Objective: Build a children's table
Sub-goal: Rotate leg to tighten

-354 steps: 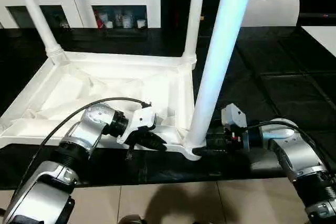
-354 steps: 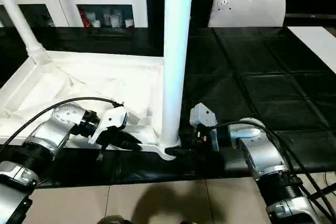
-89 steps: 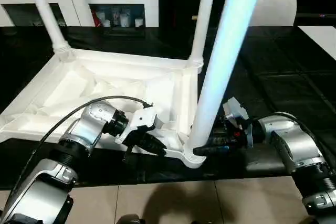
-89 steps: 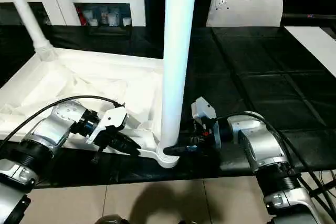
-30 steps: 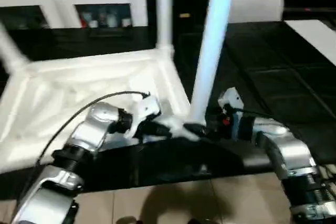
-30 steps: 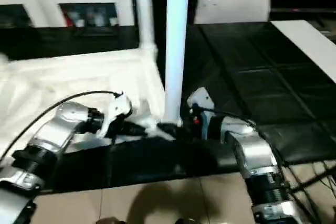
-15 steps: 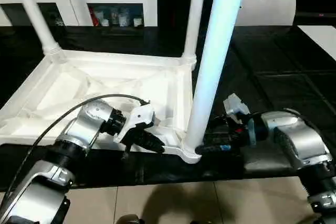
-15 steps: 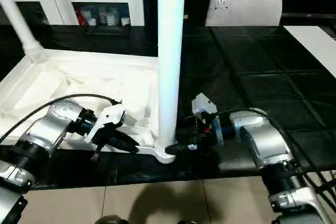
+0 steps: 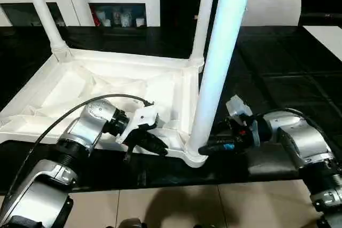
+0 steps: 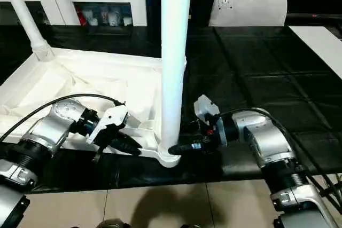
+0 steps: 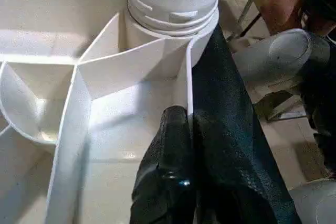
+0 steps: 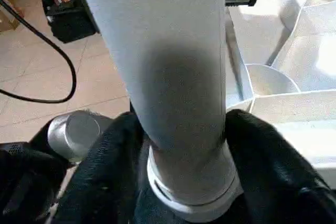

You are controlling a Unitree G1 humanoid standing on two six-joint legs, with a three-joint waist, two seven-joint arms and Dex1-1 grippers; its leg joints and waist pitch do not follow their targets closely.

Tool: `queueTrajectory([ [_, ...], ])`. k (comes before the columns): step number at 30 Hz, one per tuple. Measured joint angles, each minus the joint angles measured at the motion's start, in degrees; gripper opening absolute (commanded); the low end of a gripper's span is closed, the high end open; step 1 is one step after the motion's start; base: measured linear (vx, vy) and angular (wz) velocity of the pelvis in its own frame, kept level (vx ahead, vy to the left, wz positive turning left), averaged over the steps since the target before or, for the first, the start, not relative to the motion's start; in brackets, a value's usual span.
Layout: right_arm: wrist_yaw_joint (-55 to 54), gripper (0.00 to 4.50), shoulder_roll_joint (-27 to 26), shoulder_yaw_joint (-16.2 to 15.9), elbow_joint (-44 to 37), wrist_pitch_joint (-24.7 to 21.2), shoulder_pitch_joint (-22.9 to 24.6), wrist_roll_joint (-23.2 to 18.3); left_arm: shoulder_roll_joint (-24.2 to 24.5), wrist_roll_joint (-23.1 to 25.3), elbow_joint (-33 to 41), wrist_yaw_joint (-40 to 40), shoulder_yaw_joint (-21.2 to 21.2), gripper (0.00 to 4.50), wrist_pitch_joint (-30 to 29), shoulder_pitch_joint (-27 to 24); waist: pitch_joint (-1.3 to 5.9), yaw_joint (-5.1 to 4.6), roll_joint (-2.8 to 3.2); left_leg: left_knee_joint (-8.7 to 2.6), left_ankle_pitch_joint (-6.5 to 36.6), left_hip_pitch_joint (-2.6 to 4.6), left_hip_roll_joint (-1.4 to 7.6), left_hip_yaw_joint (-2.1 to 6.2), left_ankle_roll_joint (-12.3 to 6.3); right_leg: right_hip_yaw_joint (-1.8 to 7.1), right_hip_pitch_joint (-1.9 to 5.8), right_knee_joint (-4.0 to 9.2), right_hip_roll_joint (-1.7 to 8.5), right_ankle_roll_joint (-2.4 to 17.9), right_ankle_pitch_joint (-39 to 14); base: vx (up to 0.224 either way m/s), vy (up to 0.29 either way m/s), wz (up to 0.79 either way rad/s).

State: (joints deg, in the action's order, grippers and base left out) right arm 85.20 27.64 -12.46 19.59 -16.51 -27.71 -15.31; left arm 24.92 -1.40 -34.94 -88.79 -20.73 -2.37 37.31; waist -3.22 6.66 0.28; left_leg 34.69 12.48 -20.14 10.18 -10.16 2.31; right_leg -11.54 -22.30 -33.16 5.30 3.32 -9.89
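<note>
Black matting carries the upturned table top (image 9: 112, 86). My left gripper (image 11: 181, 129) pinches its rim (image 11: 188, 85); my right gripper (image 12: 181, 145) clasps the near leg (image 9: 216, 62) at its corner socket (image 9: 193, 154). I'd keep it upright and press squarely.

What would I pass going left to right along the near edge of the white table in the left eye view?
Left silver forearm → left fingers, pinching the upside-down table's rim → tall white leg standing in the corner socket → right fingers around its base → right silver forearm.

Black quilted mat (image 9: 278, 73) under upturned white table top (image 9: 80, 86), beige floor tiles (image 9: 176, 206) nearer.
</note>
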Motion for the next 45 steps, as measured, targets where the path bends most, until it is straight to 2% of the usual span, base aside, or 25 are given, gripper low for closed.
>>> queueTrajectory([
  [1,0.0,2.32,-0.1,-0.1,0.1,0.3,0.0,0.0,0.0,0.0,0.0,0.0,0.0,0.00,0.1,0.0,0.00,0.02,0.00,0.00,0.0,0.00,0.00,0.00,0.00,0.00,0.00,0.00,0.00,0.0,0.0,0.000,0.000,0.00],
  [3,0.0,2.33,-0.1,-0.3,0.6,0.4,-0.2,0.0,0.0,0.0,-0.1,-0.1,0.0,0.00,0.2,0.0,0.00,0.02,0.00,0.00,0.0,0.00,0.00,0.00,0.00,0.00,0.00,0.00,0.00,0.0,0.0,0.000,0.000,0.00],
  [6,0.0,2.02,-0.1,-0.4,0.6,0.6,-0.2,0.0,0.0,0.0,-0.2,-0.2,0.0,0.00,0.3,0.0,0.00,0.04,-0.01,0.00,0.0,0.00,0.00,0.00,0.00,0.00,0.00,0.00,0.00,0.0,0.0,0.000,0.000,0.00],
  [9,-0.4,1.98,0.0,-0.3,-0.2,0.2,0.2,-0.1,-0.2,0.0,-0.2,0.1,0.0,0.00,0.3,0.0,0.00,0.09,-0.01,0.00,0.0,0.00,0.00,0.00,0.00,0.00,0.00,0.00,0.00,0.0,0.0,0.000,0.000,0.00],
  [13,-7.2,1.96,-1.9,1.7,-3.4,-2.9,3.5,0.2,-1.4,1.0,-0.1,4.9,0.6,0.00,-2.6,-0.3,0.00,0.02,-0.01,0.00,0.0,0.08,0.00,-0.01,0.01,0.01,0.06,0.00,0.00,0.0,0.0,0.000,0.000,0.00],
  [16,-16.2,1.96,-4.7,4.2,-4.6,-4.2,4.8,1.6,-2.9,1.5,-0.1,11.1,2.6,0.00,-6.9,-0.4,0.00,-0.84,-0.02,-0.03,0.0,0.17,-0.01,-0.02,0.26,0.01,0.22,0.04,0.00,0.0,0.1,0.000,0.000,0.00],
  [20,-31.8,1.95,-11.2,8.9,-5.4,-8.5,5.0,4.0,-6.9,2.3,0.4,21.0,6.0,0.00,-13.2,-0.6,0.00,-3.29,-0.02,-0.12,0.0,0.27,-0.04,-0.01,0.59,0.00,0.38,0.14,-0.01,0.0,0.1,0.000,0.000,0.00],
  [23,-43.6,1.95,-16.6,12.3,-5.6,-12.4,3.6,5.9,-11.3,2.3,0.4,29.5,8.5,0.00,-17.4,-0.4,0.01,-4.46,-0.04,-0.15,0.0,0.26,-0.06,0.04,0.59,0.00,0.39,0.15,-0.02,0.0,0.1,0.000,0.000,0.00],
  [26,-52.4,1.95,-20.0,13.6,-5.6,-15.0,1.7,7.4,-14.5,2.3,0.4,35.6,9.9,0.00,-20.1,0.0,0.03,-4.91,-0.02,-0.20,0.0,0.21,-0.06,0.05,0.58,-0.02,0.37,0.17,-0.02,0.0,0.1,0.000,0.000,0.00],
  [28,-57.1,1.95,-22.3,14.3,-5.1,-14.9,0.7,9.3,-16.4,2.8,0.4,39.4,10.8,0.00,-21.6,0.6,0.02,-4.91,-0.01,-0.23,0.0,0.13,-0.06,0.06,0.55,-0.02,0.29,0.20,-0.03,0.0,0.1,0.000,0.000,0.00],
  [29,-58.0,2.30,-22.6,14.3,-4.9,-14.2,0.7,9.6,-16.7,2.8,0.4,39.9,10.8,0.00,-21.7,0.6,0.02,-4.86,-0.01,-0.25,0.0,0.11,-0.06,0.06,0.44,-0.02,0.27,0.22,-0.03,-0.1,0.1,0.000,0.000,0.00],
  [31,-58.5,2.64,-22.8,14.3,-4.8,-13.2,0.8,9.6,-16.9,2.8,0.5,40.2,10.9,0.00,-21.7,0.7,0.02,-4.83,-0.01,-0.28,-0.1,0.07,-0.07,0.05,0.25,-0.02,0.25,0.24,-0.03,-0.1,0.1,0.000,0.000,0.00],
  [38,-56.3,3.16,-22.4,14.0,-7.1,-10.4,3.7,9.4,-15.7,3.0,1.8,37.9,9.5,0.00,-21.0,0.4,-0.01,-4.70,0.03,-0.29,0.0,0.06,-0.07,0.05,0.09,-0.01,0.04,0.20,-0.03,-0.1,0.0,0.000,0.000,0.00],
  [45,-42.2,3.84,-13.4,9.6,-9.5,-5.9,7.2,7.8,-10.1,3.2,2.8,28.7,6.4,0.00,-13.1,-1.2,-0.07,-4.60,0.04,-0.33,0.0,0.05,-0.06,0.05,0.05,-0.01,-0.02,0.13,-0.03,-0.1,-0.1,0.000,0.000,0.00],
])
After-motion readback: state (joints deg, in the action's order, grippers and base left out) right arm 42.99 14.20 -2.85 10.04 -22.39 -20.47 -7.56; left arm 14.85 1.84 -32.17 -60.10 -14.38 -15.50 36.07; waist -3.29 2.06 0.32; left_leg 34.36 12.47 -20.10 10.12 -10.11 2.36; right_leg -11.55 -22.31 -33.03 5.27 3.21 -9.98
